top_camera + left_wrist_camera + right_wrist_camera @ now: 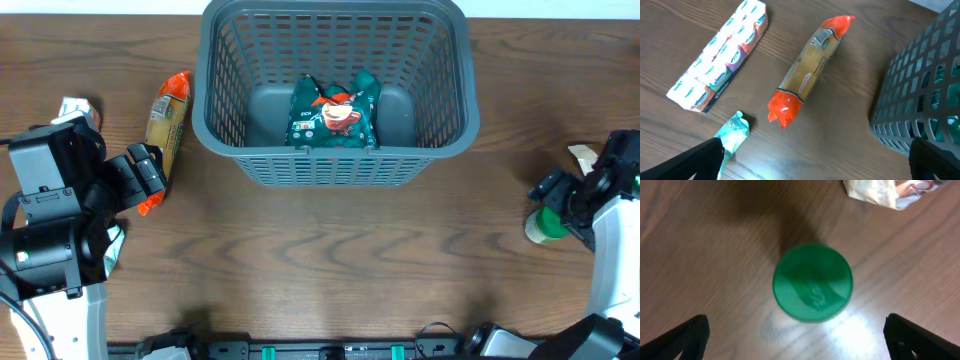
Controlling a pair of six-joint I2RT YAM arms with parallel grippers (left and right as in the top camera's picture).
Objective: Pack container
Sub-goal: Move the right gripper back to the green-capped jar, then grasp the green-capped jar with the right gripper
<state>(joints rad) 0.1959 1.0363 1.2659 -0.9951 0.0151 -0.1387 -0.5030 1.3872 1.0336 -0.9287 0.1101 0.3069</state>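
Observation:
The dark grey basket stands at the back middle of the table with a dark green snack bag inside; its corner also shows in the left wrist view. A long yellow packet with orange ends lies left of the basket and shows in the left wrist view too. My left gripper is open and empty above the table, near the packet's orange end. My right gripper is open above a green-lidded jar, which stands at the right edge.
A white multi-pack of small cartons lies far left. A teal wrapper lies on the table below my left gripper's left finger. A crumpled pale packet lies beyond the jar, also visible overhead.

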